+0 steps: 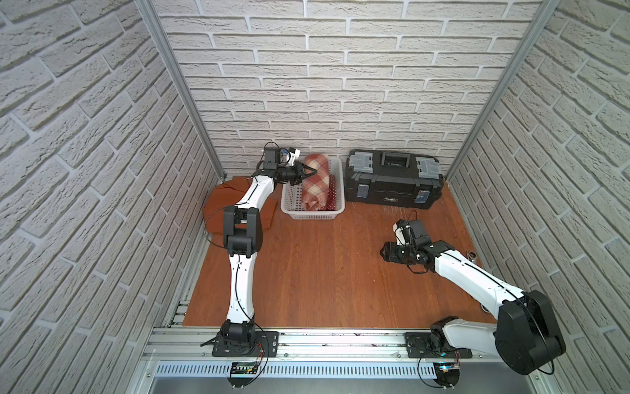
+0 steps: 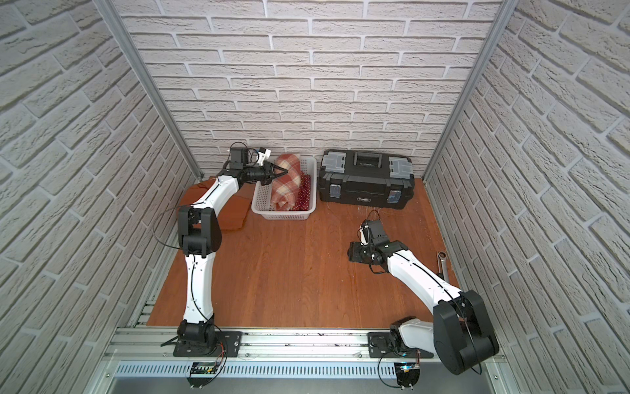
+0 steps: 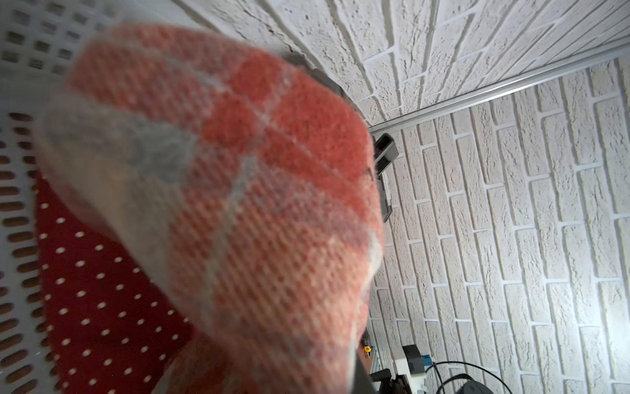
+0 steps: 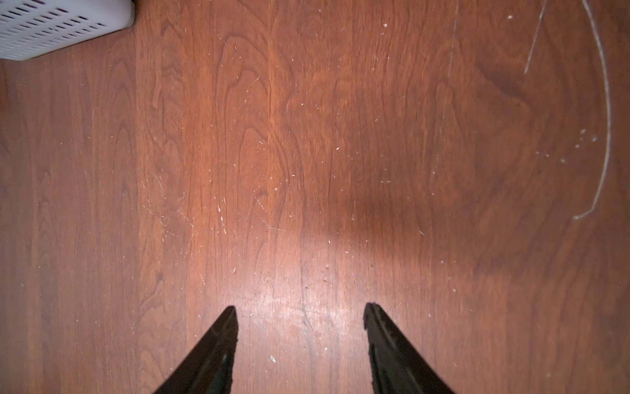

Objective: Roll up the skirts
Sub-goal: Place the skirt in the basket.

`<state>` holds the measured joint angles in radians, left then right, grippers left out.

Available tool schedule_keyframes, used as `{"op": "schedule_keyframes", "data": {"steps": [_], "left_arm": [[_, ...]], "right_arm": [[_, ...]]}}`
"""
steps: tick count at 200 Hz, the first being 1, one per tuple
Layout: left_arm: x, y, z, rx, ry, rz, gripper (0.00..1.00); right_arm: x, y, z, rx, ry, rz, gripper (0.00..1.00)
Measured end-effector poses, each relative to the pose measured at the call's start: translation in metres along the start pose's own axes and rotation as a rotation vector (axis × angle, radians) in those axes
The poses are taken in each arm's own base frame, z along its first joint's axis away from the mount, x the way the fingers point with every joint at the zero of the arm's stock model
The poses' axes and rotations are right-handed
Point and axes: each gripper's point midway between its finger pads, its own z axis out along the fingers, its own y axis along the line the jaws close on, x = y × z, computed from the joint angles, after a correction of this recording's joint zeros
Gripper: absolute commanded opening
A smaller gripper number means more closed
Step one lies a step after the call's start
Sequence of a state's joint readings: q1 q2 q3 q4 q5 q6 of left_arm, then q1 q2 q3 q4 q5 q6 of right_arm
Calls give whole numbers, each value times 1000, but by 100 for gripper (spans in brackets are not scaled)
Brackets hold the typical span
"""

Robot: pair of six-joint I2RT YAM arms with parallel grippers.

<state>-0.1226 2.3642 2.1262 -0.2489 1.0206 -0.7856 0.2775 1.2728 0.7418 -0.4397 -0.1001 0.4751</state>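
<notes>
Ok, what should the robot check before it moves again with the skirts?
1. Left gripper shut on the plaid skirt: ok.
2. Plaid skirt fully down in the basket: cannot tell, its far end sits high.
3. Polka-dot skirt rolled and in the basket: ok.
4. Orange skirt rolled: not ok, it lies loose on the table beside the basket.
5. Right gripper open and empty over bare table: ok.

no text legible anywhere, black toolbox (image 1: 392, 184) (image 2: 364, 186) at upper centre-right of both top views, small pale nameplate (image 1: 389, 199) low on its front wall, fainter mark beside the handle, both too small to read
</notes>
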Motion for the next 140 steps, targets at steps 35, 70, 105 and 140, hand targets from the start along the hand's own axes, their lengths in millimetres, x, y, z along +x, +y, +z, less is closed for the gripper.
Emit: {"op": "schedule_keyframes", "data": {"steps": [35,70,105,140], "left_arm": [[-6,10,-18,-8,0,-5,0],[-18,26,-17,-14,12,34,0],[-2,78,-6,-97,56,-1,0],[6,93,-4,-232,72,49,0]], "right_arm": [[2,0,8,-3,19,1,60],[4,0,15,-6,39,-1,60],[5,1,17,-10,44,-4,60],[4,1,18,-11,42,-7,59]]}}
